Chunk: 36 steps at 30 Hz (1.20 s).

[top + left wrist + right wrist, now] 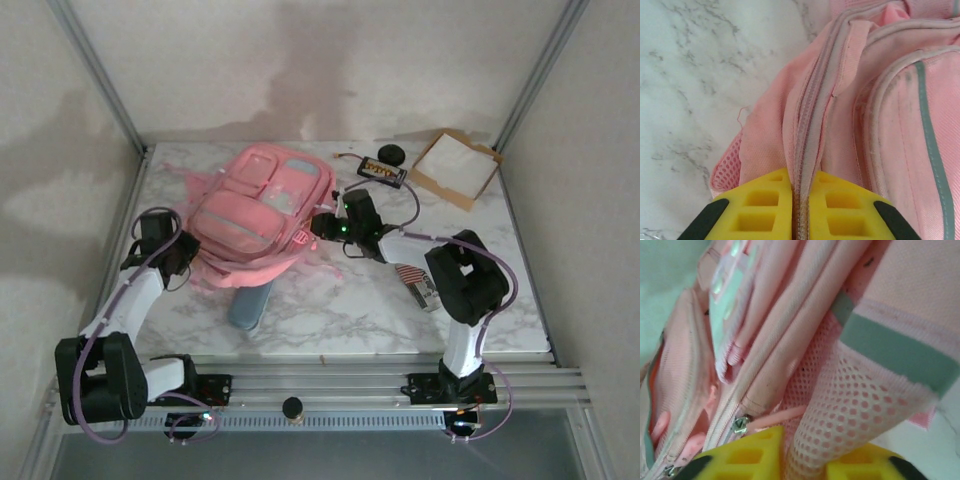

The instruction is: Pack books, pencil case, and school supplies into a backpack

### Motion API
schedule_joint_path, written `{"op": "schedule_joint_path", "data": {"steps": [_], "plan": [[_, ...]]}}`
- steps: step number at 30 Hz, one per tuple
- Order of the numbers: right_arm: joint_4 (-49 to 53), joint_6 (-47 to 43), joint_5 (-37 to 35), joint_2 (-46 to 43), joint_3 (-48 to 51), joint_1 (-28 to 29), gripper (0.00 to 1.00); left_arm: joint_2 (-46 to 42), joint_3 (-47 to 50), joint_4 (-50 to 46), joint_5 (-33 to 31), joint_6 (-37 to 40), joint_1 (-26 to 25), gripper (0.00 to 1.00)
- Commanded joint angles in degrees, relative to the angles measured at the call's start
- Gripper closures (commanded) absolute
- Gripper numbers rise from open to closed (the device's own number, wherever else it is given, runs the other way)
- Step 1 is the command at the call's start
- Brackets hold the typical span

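Grey-blue pencil case (pixel 249 306) half hidden under pink backpack (pixel 252 212).

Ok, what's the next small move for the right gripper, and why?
Probably the right gripper should release the mesh pocket and take the zipper pull beside it: the left gripper pinches the backpack's closed zipper seam, and nothing goes in until it opens.

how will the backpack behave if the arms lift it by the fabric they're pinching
Probably floppy: the backpack fabric folds and puckers where the left gripper pinches the zipper seam. The mesh pocket tents toward the right gripper, so it likely stretches before the rest follows. It would probably sag between the two grips.
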State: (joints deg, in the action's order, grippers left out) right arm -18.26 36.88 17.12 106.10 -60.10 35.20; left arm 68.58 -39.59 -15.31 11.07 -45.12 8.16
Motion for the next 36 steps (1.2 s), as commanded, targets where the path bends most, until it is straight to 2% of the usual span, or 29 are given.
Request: {"op": "schedule_joint_path", "data": {"steps": [1, 3, 6, 9, 12, 14, 17, 20, 24, 29, 36], "plan": [[1.0, -8.7, -2.5, -6.1, -0.4, 0.5, 0.58, -1.3, 0.2, 3.4, -1.4, 1.4, 0.7, 1.00], [8.1, -17.4, -0.9, -5.2, -4.6, 0.1, 0.51, -2.3, 0.5, 4.1, -0.7, 1.5, 0.7, 1.00], [15.2, -26.8, 1.9, -3.0, -9.0, -0.5, 0.52, -1.8, -0.4, 3.4, 0.3, 1.7, 0.8, 1.00], [18.6, -35.0, 9.8, -2.0, -11.9, -1.7, 0.52, -2.0, -0.5, 3.3, 0.8, 1.9, 0.8, 1.00], [29.8, -43.0, 14.9, 2.0, -20.0, -2.1, 0.53, -2.0, -0.4, 3.9, 1.6, 1.3, 0.8, 1.00], [34.8, -43.4, 12.9, 2.2, -22.4, -2.6, 0.58, -1.8, -0.9, 2.9, 1.2, 1.7, 0.8, 1.00], [33.9, -41.5, 9.6, -0.2, -21.0, -3.9, 0.55, -2.1, -0.8, 3.0, 1.5, 1.8, 0.9, 1.00], [39.1, -42.7, 5.6, -0.8, -24.3, -4.3, 0.54, -2.1, -1.2, 3.0, 1.7, 1.5, 0.8, 1.00], [39.4, -43.8, 7.3, -2.2, -25.2, -4.4, 0.52, -2.0, -1.4, 2.6, 1.8, 1.8, 0.8, 1.00], [41.6, -49.1, 9.4, 6.9, -30.5, -4.2, 0.50, -1.9, -0.8, 3.9, 2.7, 0.9, 0.7, 1.00], [42.8, -56.5, 11.4, 11.3, -33.0, -4.3, 0.49, -1.8, -1.6, 3.2, 2.3, 1.2, 0.8, 1.00]]}}
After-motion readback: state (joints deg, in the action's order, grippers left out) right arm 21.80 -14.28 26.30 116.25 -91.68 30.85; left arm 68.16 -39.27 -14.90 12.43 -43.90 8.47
